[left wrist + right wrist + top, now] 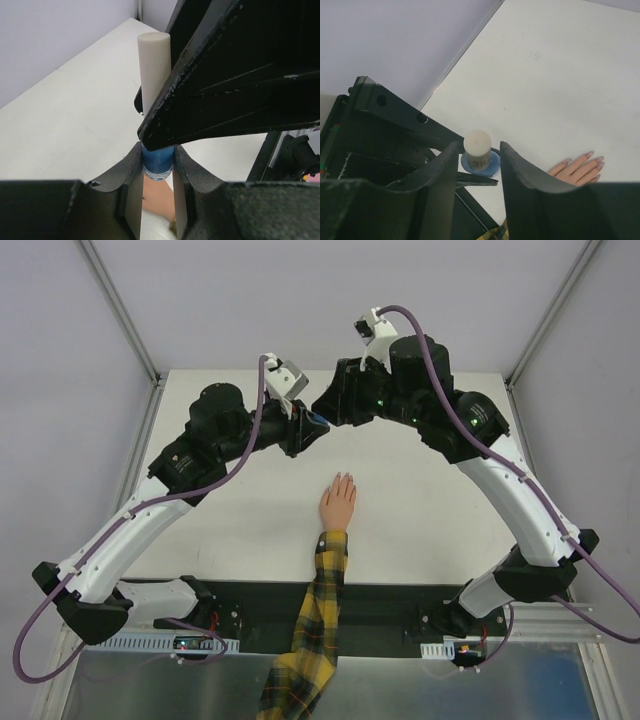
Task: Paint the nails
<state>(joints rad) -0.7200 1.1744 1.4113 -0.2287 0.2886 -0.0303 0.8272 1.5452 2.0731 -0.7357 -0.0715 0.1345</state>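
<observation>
The small peach hand (338, 502) with a yellow-black plaid sleeve (325, 580) lies flat mid-table, fingers pointing away. Its nails (592, 160) look pinkish-lilac. My left gripper (157, 170) is shut on the small blue bottle (157, 159), held upright above the table behind the hand. The bottle's white cap (154, 70) sticks up. My right gripper (479, 146) is open, its jaws standing either side of the cap (477, 141) with small gaps. In the top view both grippers (312, 428) (325, 405) meet over the bottle (316, 424).
The white table (430, 490) ends at a grey wall behind and metal frame posts (120, 310) at the far corners. Part of the hand (157, 200) shows below the bottle between my left fingers.
</observation>
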